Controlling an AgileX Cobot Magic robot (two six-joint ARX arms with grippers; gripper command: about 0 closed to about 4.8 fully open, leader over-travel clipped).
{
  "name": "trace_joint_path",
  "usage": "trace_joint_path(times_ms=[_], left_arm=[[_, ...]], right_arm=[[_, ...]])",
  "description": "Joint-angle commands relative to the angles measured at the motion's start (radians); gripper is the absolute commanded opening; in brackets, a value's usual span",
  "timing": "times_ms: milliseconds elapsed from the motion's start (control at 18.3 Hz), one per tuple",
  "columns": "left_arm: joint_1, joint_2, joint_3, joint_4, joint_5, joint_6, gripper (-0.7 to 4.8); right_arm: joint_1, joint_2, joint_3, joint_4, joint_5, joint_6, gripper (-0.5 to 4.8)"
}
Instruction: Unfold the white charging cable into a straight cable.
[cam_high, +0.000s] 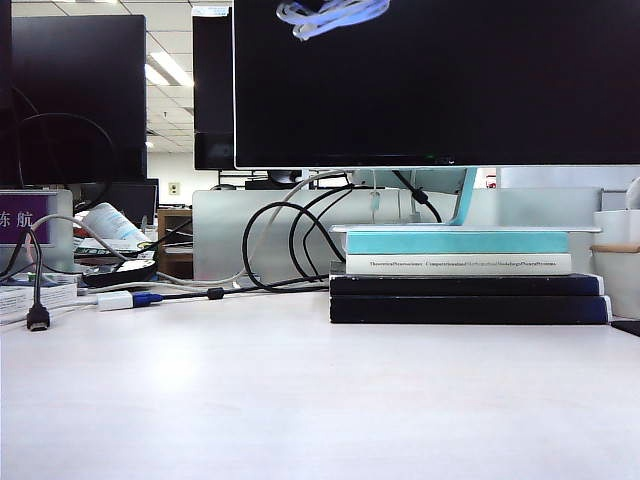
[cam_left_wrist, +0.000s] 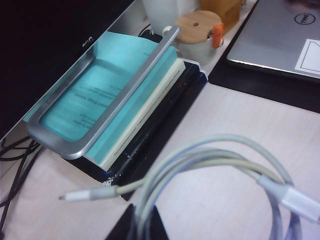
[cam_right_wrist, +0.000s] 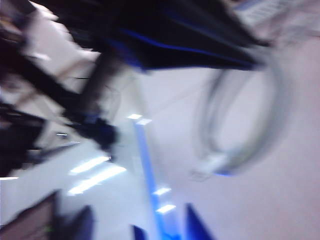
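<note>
The white charging cable (cam_high: 330, 14) hangs coiled in loops at the very top edge of the exterior view, high above the desk; neither gripper shows there. In the left wrist view my left gripper (cam_left_wrist: 141, 226) is shut on several strands of the white charging cable (cam_left_wrist: 210, 155). The loops spread out from the dark fingertips, one metal-tipped connector (cam_left_wrist: 85, 194) sticks out sideways and a second connector (cam_left_wrist: 299, 202) lies on the loop. The right wrist view is heavily blurred: my right gripper (cam_right_wrist: 170, 227) stands open with nothing between its tips.
A stack of books (cam_high: 460, 285) carries the silver monitor stand (cam_left_wrist: 115, 100) under a large dark monitor (cam_high: 430, 80). Black cables (cam_high: 290, 240) and a white adapter with a blue plug (cam_high: 125, 299) lie at the back left. A lidded mug (cam_left_wrist: 199, 31) and a laptop (cam_left_wrist: 280, 35) sit beyond the books.
</note>
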Motion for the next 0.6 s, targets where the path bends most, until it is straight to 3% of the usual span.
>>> trace_joint_path(times_ms=[55, 110, 438, 493, 602], left_arm=[[-0.031, 0.009, 0.001, 0.068, -0.004, 0.001, -0.04], [-0.033, 0.012, 0.001, 0.087, -0.003, -0.006, -0.04], [-0.043, 0.03, 0.001, 0.144, 0.005, -0.006, -0.04], [-0.045, 0.03, 0.001, 0.146, 0.003, -0.006, -0.04], [-0.056, 0.03, 0.001, 0.148, -0.013, -0.005, -0.04]], right_arm=[[0.005, -0.004, 0.004, -0.007, -0.058, 0.0, 0.61], [0.005, -0.004, 0.004, -0.006, -0.058, 0.0, -0.06], [0.005, -0.004, 0.004, -0.009, -0.072, 0.0, -0.04], [0.005, -0.004, 0.004, -0.007, -0.072, 0.0, 0.06], [0.005, -0.004, 0.004, -0.008, -0.027, 0.0, 1.32]])
